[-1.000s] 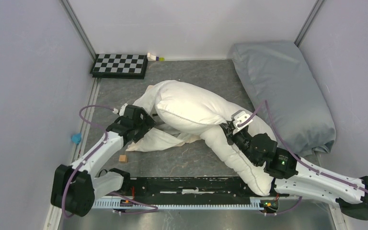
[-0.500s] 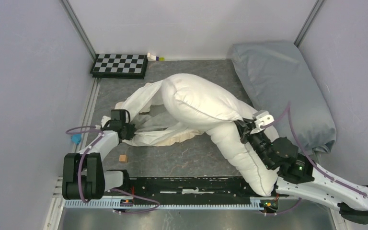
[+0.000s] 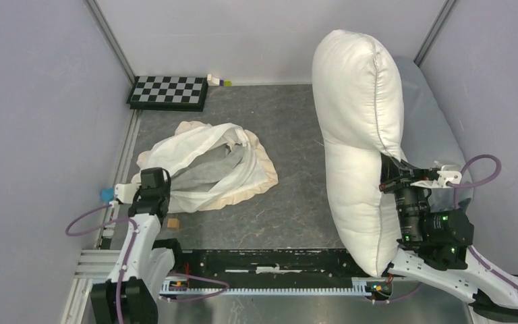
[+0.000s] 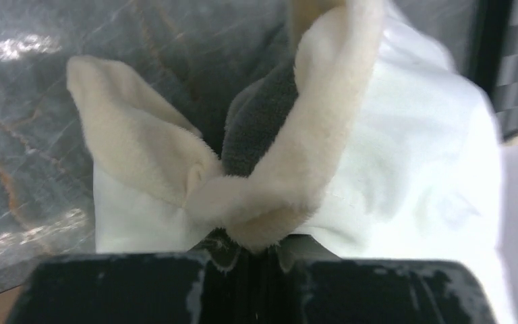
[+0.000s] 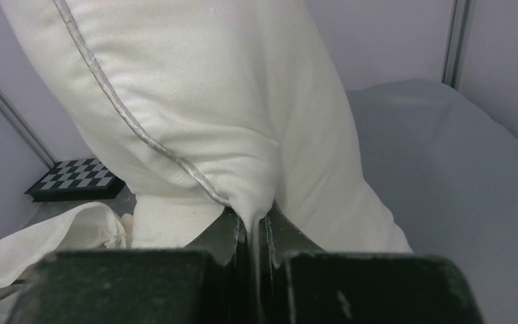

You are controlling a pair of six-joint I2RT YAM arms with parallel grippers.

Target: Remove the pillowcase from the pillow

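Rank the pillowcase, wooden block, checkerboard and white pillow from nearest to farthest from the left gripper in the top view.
1. The pillowcase, clamped in the left gripper.
2. The wooden block, just beside it, toward the bases.
3. The checkerboard, back left corner.
4. The white pillow, lifted on the right side.
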